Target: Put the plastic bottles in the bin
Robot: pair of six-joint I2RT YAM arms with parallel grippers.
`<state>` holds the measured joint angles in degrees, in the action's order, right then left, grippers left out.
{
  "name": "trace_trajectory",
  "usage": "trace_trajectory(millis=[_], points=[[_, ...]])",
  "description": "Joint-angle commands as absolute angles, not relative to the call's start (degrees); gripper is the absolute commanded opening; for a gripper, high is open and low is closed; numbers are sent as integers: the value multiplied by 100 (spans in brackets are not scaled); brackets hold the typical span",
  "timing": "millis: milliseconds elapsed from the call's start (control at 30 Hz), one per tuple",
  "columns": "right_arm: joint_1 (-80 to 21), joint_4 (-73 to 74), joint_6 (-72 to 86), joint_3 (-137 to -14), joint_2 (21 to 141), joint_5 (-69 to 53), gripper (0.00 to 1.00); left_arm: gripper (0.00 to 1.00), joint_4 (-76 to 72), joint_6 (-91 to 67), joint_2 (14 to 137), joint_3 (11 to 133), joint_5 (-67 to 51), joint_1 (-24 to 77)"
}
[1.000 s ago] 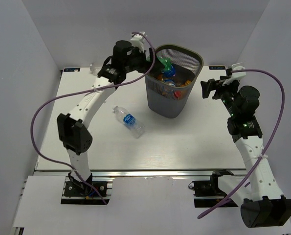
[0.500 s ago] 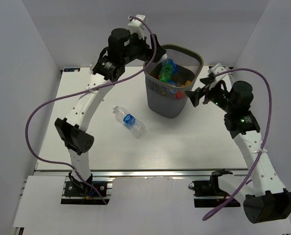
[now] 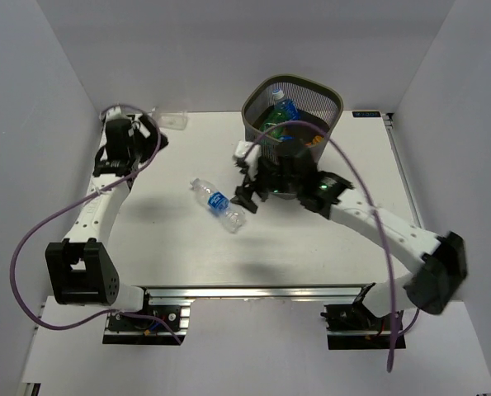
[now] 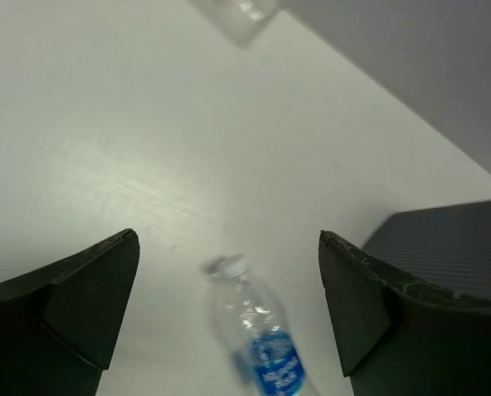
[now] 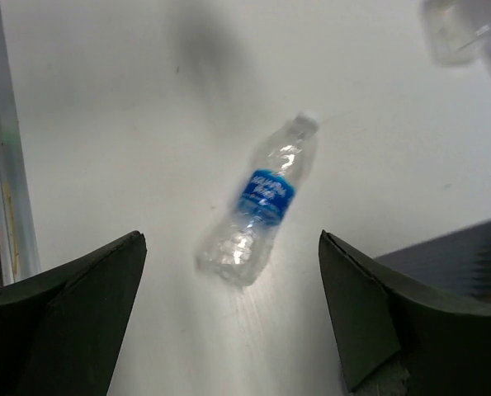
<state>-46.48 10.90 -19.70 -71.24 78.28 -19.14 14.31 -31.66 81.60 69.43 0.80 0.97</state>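
A clear bottle with a blue label point(image 3: 218, 205) lies on the white table, left of the bin point(image 3: 332, 103). It also shows in the left wrist view point(image 4: 262, 346) and the right wrist view point(image 5: 260, 205). The dark mesh bin holds several bottles, among them a green one point(image 3: 270, 128) and an orange one point(image 3: 313, 140). A plain clear bottle point(image 3: 172, 120) lies at the table's back edge. My right gripper point(image 3: 247, 193) is open and empty, hovering just right of the labelled bottle. My left gripper point(image 3: 150, 134) is open and empty at the far left.
White walls close in the table on the left, back and right. The right arm stretches across the table in front of the bin. The bin's mesh wall shows in the left wrist view point(image 4: 455, 239) and the right wrist view point(image 5: 451, 256).
The left arm has let a green bottle drop into the bin and swung back to the far left. The right arm has swung from the right side across towards the labelled bottle.
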Motion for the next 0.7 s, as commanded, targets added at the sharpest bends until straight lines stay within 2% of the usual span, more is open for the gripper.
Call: trace_trajectory(millis=[0,133,267,367,500,567,600,667], points=[[-4922,1187,-1750,-7758,8933,-1468,89,98,1599,-3823,7613,6261,964,18],[-4948,1231,-1494,-8558,10263,-1196,89,98,1485,-3841,7357,5723,1125,9],[-5018,959,-1511,-9192,11606,-250,89,98,1547,-3841,7286,5651,1238,-174],[-5027,940,-1512,-9692,12345,332,89,98,1564,-3823,7251,5669,1327,-193],[-5019,1186,-1486,-10045,12858,211,89,98,1538,-3823,7190,5660,1485,-211],[-5027,1204,-1433,-10037,12902,62,82,98,1529,-3867,7146,5660,1643,-220],[-5019,1248,-1415,-10037,12885,-104,73,98,1477,-3867,7119,5643,1661,-220],[-5027,1379,-1371,-10055,12658,-298,61,98,1433,-3858,7084,5643,1661,-228]])
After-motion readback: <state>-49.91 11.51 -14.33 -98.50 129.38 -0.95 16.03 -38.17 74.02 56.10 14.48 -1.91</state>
